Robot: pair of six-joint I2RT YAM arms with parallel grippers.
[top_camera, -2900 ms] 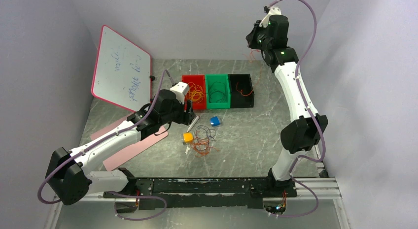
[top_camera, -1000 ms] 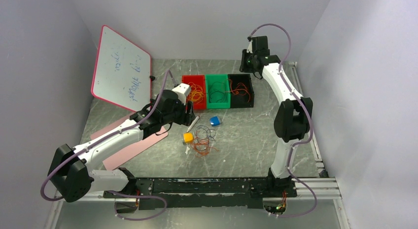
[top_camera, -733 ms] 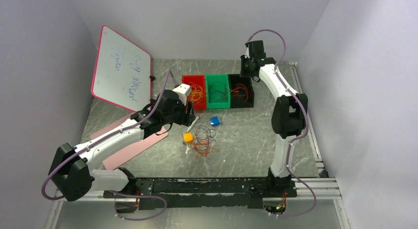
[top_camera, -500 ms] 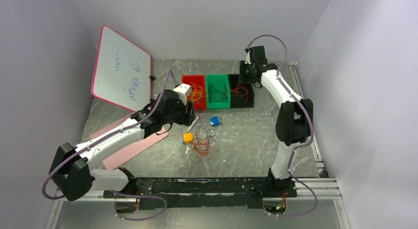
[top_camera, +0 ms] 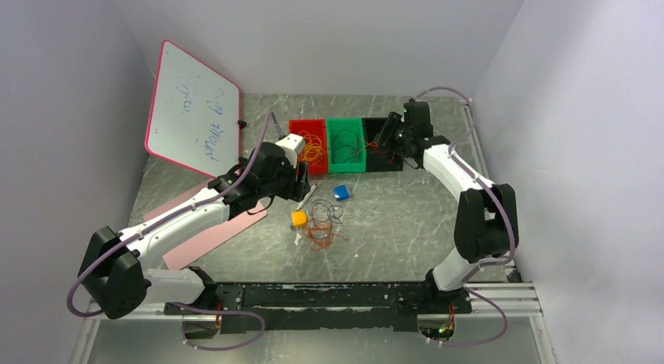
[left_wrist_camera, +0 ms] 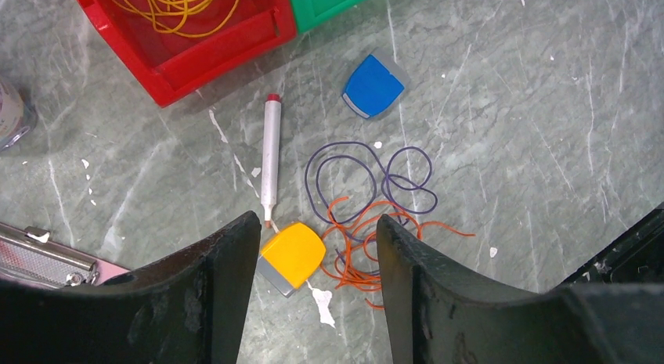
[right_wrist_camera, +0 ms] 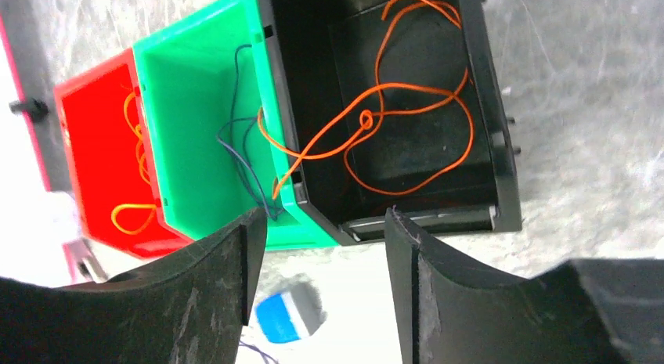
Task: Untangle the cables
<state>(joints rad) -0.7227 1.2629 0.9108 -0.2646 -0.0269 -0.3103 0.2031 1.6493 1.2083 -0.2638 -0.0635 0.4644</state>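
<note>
The job looks partly done. A yellow cable (left_wrist_camera: 168, 0) lies alone in the red bin (left_wrist_camera: 219, 55). A dark cable (right_wrist_camera: 235, 145) sits in the green bin (right_wrist_camera: 196, 66). An orange cable (right_wrist_camera: 366, 120) is in the black bin (right_wrist_camera: 489, 106), but not all the way. It hangs over the wall and one end dips into the green bin, right beside the dark one.

What is left is the pile (top_camera: 321, 223) on the table (top_camera: 391, 215). Here purple loops and orange loops cross over each other, so I think they are not yet pulled apart. The pile lies just beside a yellow block (left_wrist_camera: 291, 256), near a marker (left_wrist_camera: 271, 160) and a blue block (left_wrist_camera: 373, 85).

Which way do they point? The orange cable in the black bin stretches across the bin, from its far wall over to the green bin. The pile is mostly round loops, so it has no clear long side. From above it runs a little longer from the bins toward the arms. One loose orange end pokes out sideways, away from the yellow block.

The left gripper (left_wrist_camera: 317, 223) hangs beside the pile, fingers spread wide, holding nothing. The right gripper (right_wrist_camera: 322, 215) is over the black and green bins, also spread wide, with nothing in it.
</note>
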